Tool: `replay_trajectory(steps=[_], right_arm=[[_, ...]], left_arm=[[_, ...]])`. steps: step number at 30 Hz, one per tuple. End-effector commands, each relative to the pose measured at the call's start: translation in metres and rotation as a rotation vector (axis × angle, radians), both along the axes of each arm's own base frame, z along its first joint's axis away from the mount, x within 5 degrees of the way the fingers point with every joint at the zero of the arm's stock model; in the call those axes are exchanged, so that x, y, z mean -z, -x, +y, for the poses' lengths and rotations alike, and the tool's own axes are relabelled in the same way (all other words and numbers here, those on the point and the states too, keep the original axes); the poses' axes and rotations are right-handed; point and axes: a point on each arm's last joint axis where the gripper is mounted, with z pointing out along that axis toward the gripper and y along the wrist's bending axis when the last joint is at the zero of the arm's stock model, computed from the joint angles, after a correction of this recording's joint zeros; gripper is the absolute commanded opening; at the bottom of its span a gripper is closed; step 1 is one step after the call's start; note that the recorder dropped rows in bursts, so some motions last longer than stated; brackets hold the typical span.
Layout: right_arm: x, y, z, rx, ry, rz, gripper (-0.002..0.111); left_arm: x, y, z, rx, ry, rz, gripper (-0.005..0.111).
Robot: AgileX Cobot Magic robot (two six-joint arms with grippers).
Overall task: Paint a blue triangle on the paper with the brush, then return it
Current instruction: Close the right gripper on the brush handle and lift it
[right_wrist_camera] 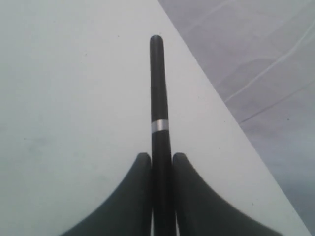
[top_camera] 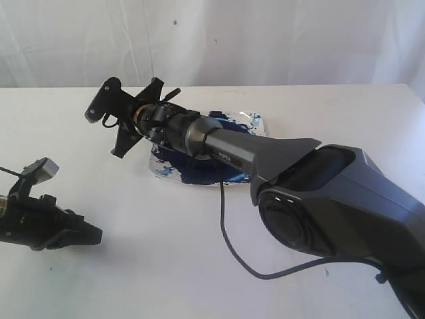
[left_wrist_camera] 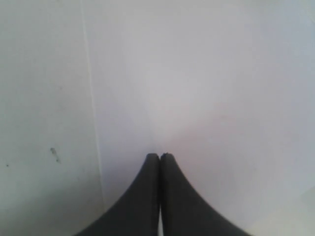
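Note:
My right gripper [right_wrist_camera: 161, 156] is shut on the brush [right_wrist_camera: 157, 98], a thin black handle with a silver ring that sticks straight out past the fingertips above the white tabletop. In the exterior view the right arm reaches across to the left, and its gripper [top_camera: 106, 103] hangs just beyond the paint dish [top_camera: 255, 123]. My left gripper [top_camera: 93, 236] rests low at the left, shut and empty, its tips [left_wrist_camera: 160, 156] over the paper [left_wrist_camera: 197, 98]. The sheet's edge shows as a faint line. No blue triangle is in view.
The dish holds a dark-blue pool of paint [top_camera: 199, 174] under the right arm. A black cable [top_camera: 229, 239] loops over the table. The table's far edge [right_wrist_camera: 221, 103] meets a white curtain [top_camera: 265, 40].

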Motion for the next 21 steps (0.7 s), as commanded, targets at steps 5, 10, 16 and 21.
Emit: replay_trajectory(steps=[5,10,16,21], right_arm=[[-0.031,-0.008,-0.006,0.085,-0.106,0.036,0.007],[-0.054,-0.01,-0.014,0.164,-0.15,0.069,0.007],[-0.074,-0.019,-0.025,0.229,-0.294,0.136,0.007],[-0.088,-0.025,-0.034,0.27,-0.385,0.174,0.006]], left_arm=[[0.001,0.002,0.0,0.003,-0.005,0.001,0.0],[0.001,0.002,0.0,0.003,-0.005,0.001,0.0],[0.001,0.002,0.0,0.003,-0.005,0.001,0.0],[0.001,0.002,0.0,0.003,-0.005,0.001,0.0]])
